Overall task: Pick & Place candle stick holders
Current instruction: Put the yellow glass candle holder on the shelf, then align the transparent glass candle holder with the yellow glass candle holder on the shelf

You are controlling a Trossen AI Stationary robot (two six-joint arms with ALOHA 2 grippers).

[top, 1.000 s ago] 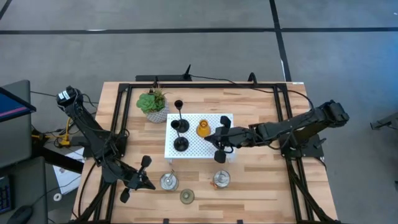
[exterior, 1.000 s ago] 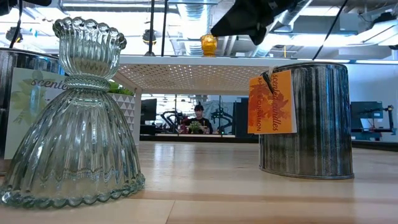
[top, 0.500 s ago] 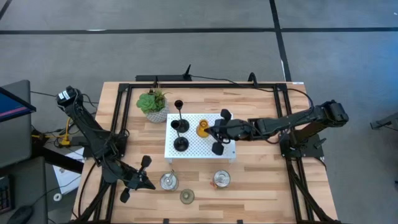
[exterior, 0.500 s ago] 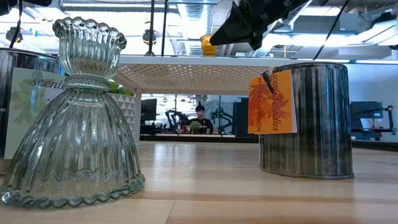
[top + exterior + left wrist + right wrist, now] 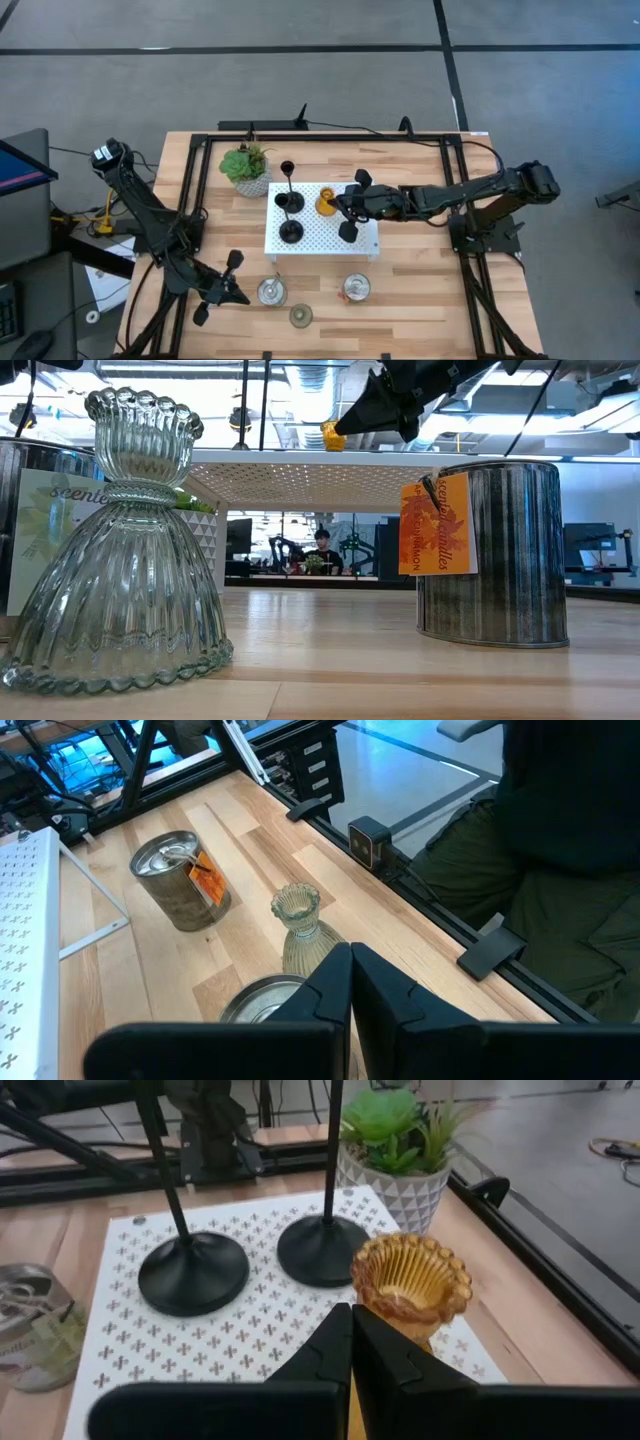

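- Right gripper (image 5: 345, 207): positioned over the white perforated rectangular platform (image 5: 310, 243). The right wrist view shows its fingers pressed together, holding nothing.
- Amber ribbed glass candle holder (image 5: 411, 1285): standing on the platform directly ahead of the right gripper's closed fingertips; whether they touch cannot be determined. The high view places it just beside the gripper.
- Two black thin-stemmed holders with round bases (image 5: 193, 1270) (image 5: 323, 1248): on the platform beyond the amber holder, seen from the right gripper.
- Left gripper (image 5: 350, 982): fingers closed together, empty, at the table's front-left.
- Pale green ribbed glass holder (image 5: 299, 925) and a silvery tin cup with an orange tag (image 5: 180, 881): ahead of the left gripper.
- Low view: a person (image 5: 321, 544) in the background.
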